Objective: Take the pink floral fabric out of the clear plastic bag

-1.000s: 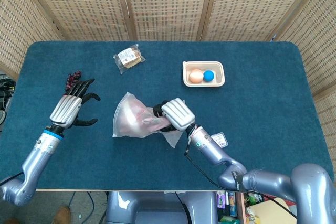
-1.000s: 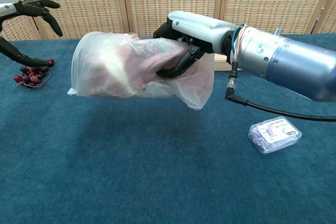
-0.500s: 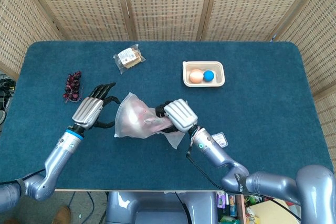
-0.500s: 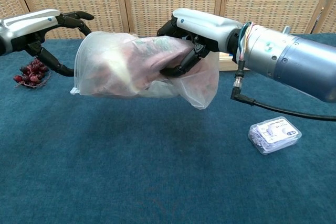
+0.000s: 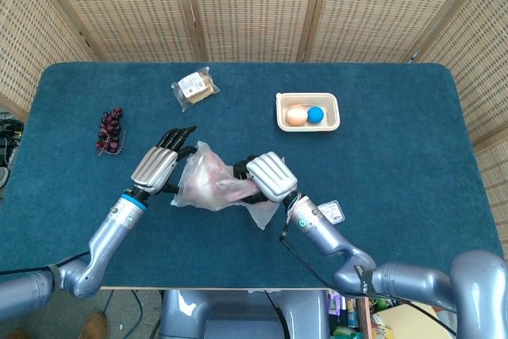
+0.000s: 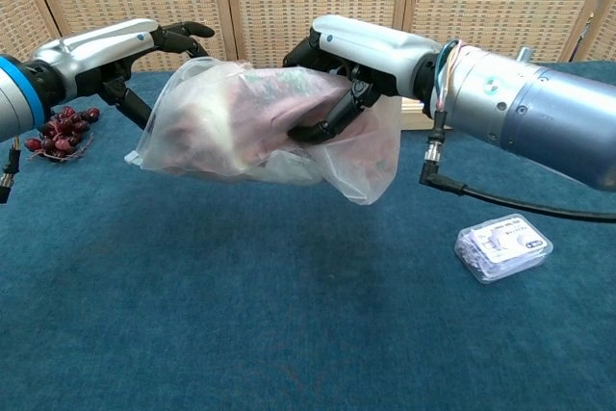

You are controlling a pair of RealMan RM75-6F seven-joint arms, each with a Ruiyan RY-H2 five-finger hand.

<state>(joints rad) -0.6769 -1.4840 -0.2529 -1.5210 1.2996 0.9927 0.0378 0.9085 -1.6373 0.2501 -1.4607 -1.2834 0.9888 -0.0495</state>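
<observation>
The table (image 5: 413,148) is covered in blue cloth and carries everything else. Above its near middle the right hand (image 6: 351,69) holds the bag (image 6: 241,127) clear of the cloth, its fingers curled around the bunched plastic and the fabric (image 6: 279,108) inside; the pink floral fabric is still wholly within the bag, directly under and to the left of that hand. The left hand (image 6: 144,50) is at the bag's far-left end, fingers spread apart and reaching over the top edge; it seems to touch the plastic, though the view does not show whether it grips anything. In the head view the bag (image 5: 208,182) lies between the left hand (image 5: 159,166) and the right hand (image 5: 268,176). Well beyond the right hand stands a tray (image 5: 308,125) with an orange ball (image 5: 296,115) and a blue ball (image 5: 315,114) side by side. Beyond the left hand lies a wrapped snack (image 5: 195,87), and to that hand's left a bunch of grapes (image 5: 109,130). Just right of the right forearm rests a small clear packet (image 6: 502,246).
</observation>
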